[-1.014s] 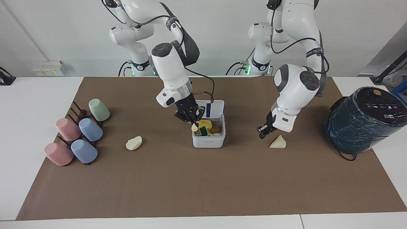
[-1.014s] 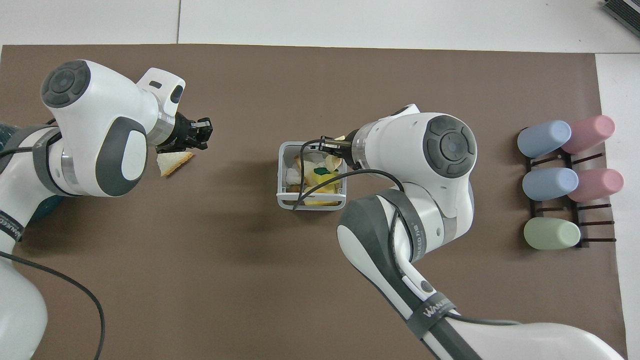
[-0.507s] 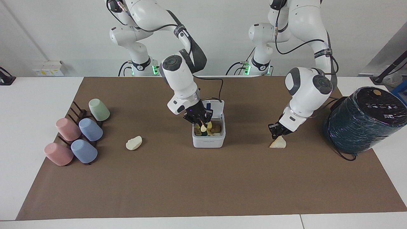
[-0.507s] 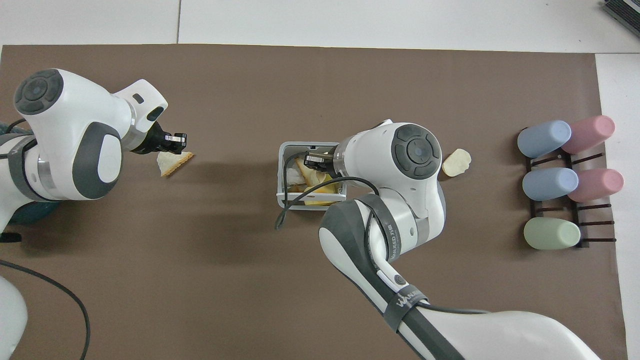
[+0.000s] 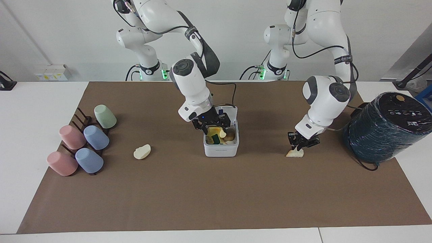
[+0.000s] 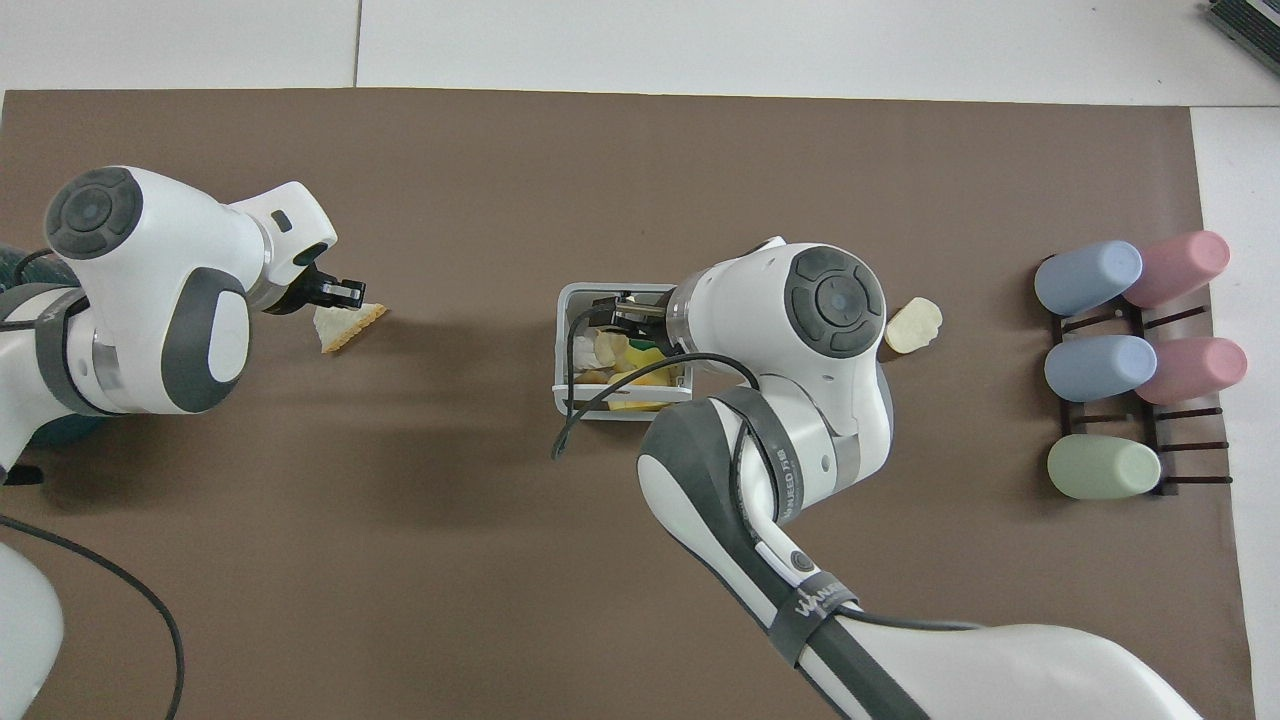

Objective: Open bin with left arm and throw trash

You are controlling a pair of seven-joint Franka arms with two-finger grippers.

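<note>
Two scraps lie on the mat, one toward each end of the counter. The lumpy blob (image 5: 142,152) lies untouched near the cup rack (image 5: 84,141). The left gripper (image 5: 299,144) sits low over the triangular wedge (image 5: 295,154), fingers parted, apparently to pinch it. Mid-counter, the bin (image 5: 221,150) stands open with the right gripper (image 5: 215,126) spread above it; a finger-shaped bit (image 5: 222,134) rests inside, seemingly just released.

You see the right gripper (image 6: 606,313) over the open bin (image 6: 563,340), the left gripper (image 6: 345,293) above the wedge scrap (image 6: 346,327), and the lumpy scrap (image 6: 913,325) lying beside the bin.
</note>
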